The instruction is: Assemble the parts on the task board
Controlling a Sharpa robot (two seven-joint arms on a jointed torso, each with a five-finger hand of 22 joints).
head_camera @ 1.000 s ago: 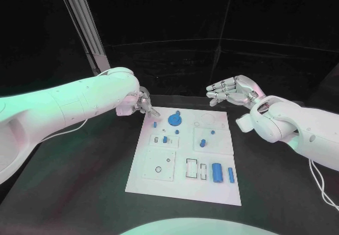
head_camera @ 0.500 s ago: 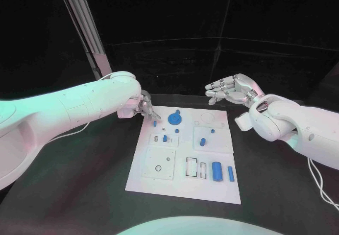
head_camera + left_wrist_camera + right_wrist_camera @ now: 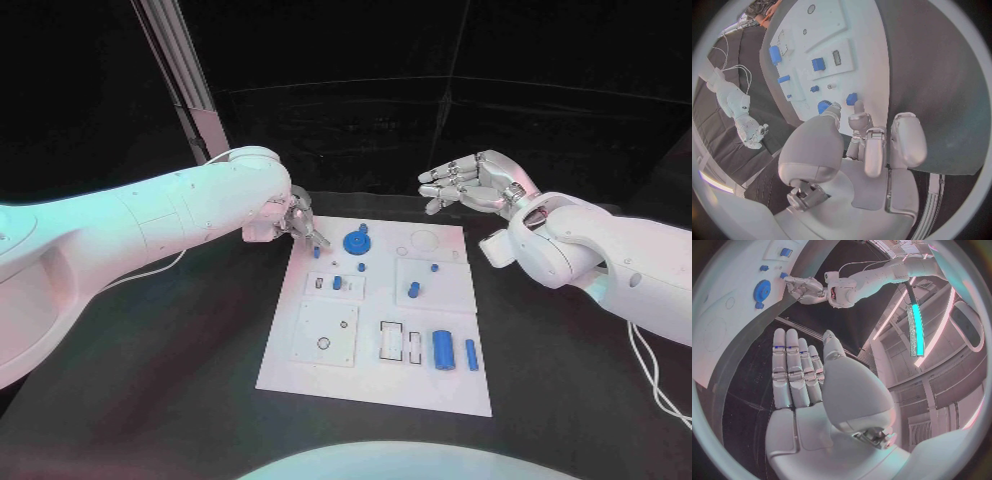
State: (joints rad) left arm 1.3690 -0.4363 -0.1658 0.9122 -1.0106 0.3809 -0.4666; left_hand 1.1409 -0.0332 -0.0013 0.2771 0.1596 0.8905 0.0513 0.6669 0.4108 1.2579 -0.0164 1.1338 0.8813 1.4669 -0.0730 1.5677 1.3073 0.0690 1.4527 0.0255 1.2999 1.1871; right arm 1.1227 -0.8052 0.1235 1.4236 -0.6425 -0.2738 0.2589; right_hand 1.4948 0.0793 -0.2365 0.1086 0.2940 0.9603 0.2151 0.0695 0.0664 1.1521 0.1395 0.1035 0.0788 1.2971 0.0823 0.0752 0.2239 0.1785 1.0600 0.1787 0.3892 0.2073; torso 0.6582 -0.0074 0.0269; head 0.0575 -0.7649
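left robot hand [image 3: 296,218] hovering at board [image 3: 325,365] far-left corner, fingers curled, fingertips by small blue part [image 3: 852,98], grip unclear | right robot hand [image 3: 473,185] hanging open, fingers apart, beyond far-right corner | board lying mid tabletop [image 3: 159,380] | gear [image 3: 356,243] sitting near far edge

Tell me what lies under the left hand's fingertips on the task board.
The left hand reaches over the task board's far left corner, fingertips beside a small blue part. Whether they touch it is unclear.
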